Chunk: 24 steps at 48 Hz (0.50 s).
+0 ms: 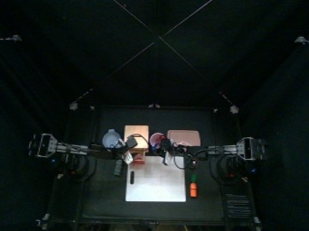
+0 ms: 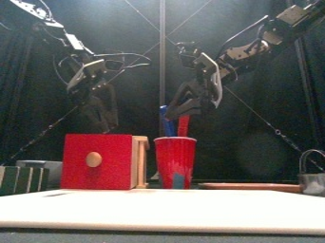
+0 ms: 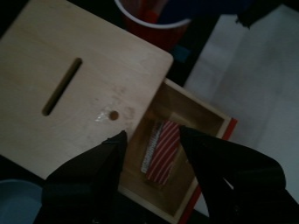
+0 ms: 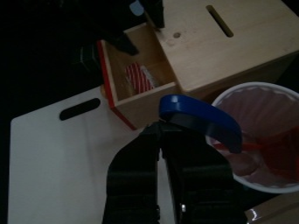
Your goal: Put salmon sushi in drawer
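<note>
The drawer of the tan wooden box stands pulled out. The salmon sushi, a small pinkish-red striped piece, lies inside it. My left gripper hangs just above the open drawer, its jaws open on either side of the sushi and not touching it. The drawer and sushi also show in the right wrist view. My right gripper is over the red cup, shut beside a blue utensil. In the front view the box shows a red face with a knob.
A white mat lies at the table's front, with a brighter orange piece beside it. A pale pink tray lies at the back right. The red cup stands right next to the box. A grey-blue thing sits to its left.
</note>
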Each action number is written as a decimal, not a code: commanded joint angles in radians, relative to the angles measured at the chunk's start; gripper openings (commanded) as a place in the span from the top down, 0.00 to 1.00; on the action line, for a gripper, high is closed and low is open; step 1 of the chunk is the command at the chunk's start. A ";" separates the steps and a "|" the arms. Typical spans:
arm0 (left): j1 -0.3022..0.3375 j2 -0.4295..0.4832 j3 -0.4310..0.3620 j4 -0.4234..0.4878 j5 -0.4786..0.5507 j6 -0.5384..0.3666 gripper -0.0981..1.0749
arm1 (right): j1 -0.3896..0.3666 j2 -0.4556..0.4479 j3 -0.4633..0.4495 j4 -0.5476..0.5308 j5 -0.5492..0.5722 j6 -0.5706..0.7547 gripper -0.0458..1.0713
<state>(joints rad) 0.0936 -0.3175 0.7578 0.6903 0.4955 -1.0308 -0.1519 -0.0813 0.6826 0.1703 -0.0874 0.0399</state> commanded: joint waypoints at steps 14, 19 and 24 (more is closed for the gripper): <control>0.118 -0.124 -0.008 0.017 -0.071 0.002 0.18 | 0.005 -0.020 -0.025 -0.003 -0.005 -0.002 0.92; 0.137 -0.141 0.008 0.015 -0.123 0.000 0.18 | 0.003 -0.020 -0.026 -0.006 -0.005 -0.002 0.92; 0.156 -0.152 0.017 0.015 -0.178 -0.002 0.18 | 0.005 -0.020 -0.028 -0.006 -0.005 -0.002 0.92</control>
<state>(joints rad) 0.2347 -0.4587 0.7854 0.7026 0.3528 -1.0308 -0.1473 -0.0828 0.6811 0.1641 -0.0874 0.0399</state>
